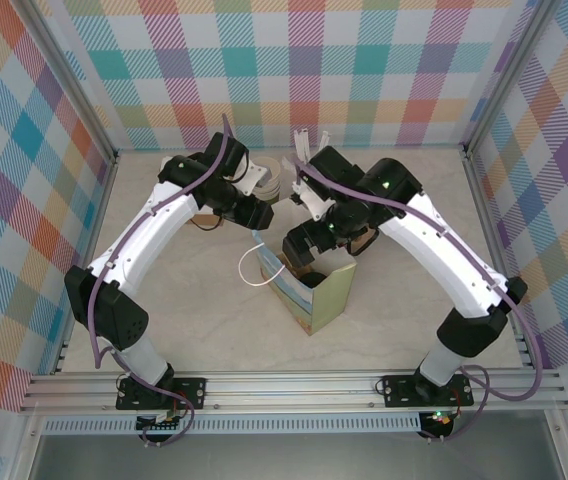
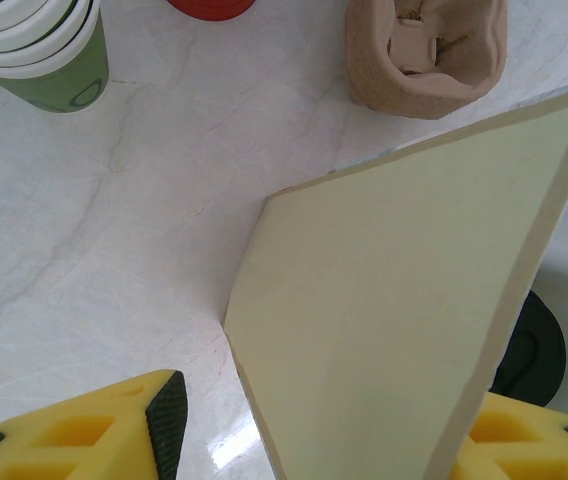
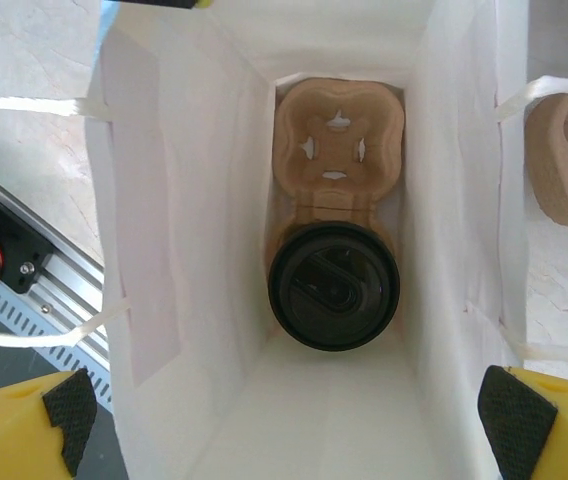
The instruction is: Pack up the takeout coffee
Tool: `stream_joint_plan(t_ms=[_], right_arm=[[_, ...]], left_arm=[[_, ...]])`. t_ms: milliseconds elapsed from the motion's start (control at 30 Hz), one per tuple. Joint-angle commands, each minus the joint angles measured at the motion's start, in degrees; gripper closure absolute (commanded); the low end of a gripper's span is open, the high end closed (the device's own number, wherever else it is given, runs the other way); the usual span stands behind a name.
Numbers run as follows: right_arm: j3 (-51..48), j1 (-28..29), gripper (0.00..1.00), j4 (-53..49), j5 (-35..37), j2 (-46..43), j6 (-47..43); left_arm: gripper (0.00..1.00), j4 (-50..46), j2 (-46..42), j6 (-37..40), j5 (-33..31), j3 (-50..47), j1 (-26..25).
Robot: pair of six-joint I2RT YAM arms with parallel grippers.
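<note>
The takeout coffee point(image 3: 334, 285), seen from above as a round black lid, sits low inside the white-lined paper bag point(image 3: 194, 200), in the near slot of a brown pulp carrier point(image 3: 337, 130). My right gripper point(image 3: 292, 415) hangs open over the bag's mouth with nothing between its fingers; in the top view it point(image 1: 302, 250) is above the bag point(image 1: 329, 295). My left gripper point(image 2: 329, 435) is at the bag's far left corner point(image 1: 254, 215). The bag's pale green outer wall point(image 2: 404, 300) runs between its fingers, against the right one, with a gap to the left pad point(image 2: 169, 420).
A stack of lidless green-banded cups point(image 2: 39, 50), a red cup point(image 2: 211, 8) and a spare pulp carrier point(image 2: 426, 55) stand on the marble table behind the bag. The bag's white handle loop point(image 1: 252, 268) hangs out to the left. The table's metal rail point(image 3: 24, 260) runs close by.
</note>
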Motion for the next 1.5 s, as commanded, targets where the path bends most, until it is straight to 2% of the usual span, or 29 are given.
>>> stream_joint_plan(t_ms=[0, 533, 767, 1000, 1200, 1467], right_arm=[[2.43, -0.84, 0.01, -0.94, -1.82, -2.84, 0.69], [-0.80, -9.79, 0.03, 4.07, -5.54, -11.27, 0.51], [-5.61, -15.53, 0.03, 6.22, -6.50, -15.38, 1.11], [-12.14, -21.85, 0.03, 9.80, -8.54, -18.76, 1.64], [-19.83, -27.69, 0.04, 16.09, -12.48, -20.70, 2.55], [-25.06, -32.84, 0.06, 26.10, -14.76, -18.91, 5.22]], left_arm=[[0.45, 0.36, -1.02, -0.29, 0.90, 0.09, 0.18], [0.43, 1.20, -1.67, -1.05, 1.80, 0.37, 0.19], [0.37, 1.53, -2.77, -1.17, 1.30, 0.57, 0.18], [0.29, 3.75, -5.11, -2.65, 3.49, 0.27, 0.35], [0.20, 8.40, -9.99, -5.29, 2.59, -2.41, 0.92], [0.12, 19.35, -21.66, -10.79, -4.34, -12.92, 1.21]])
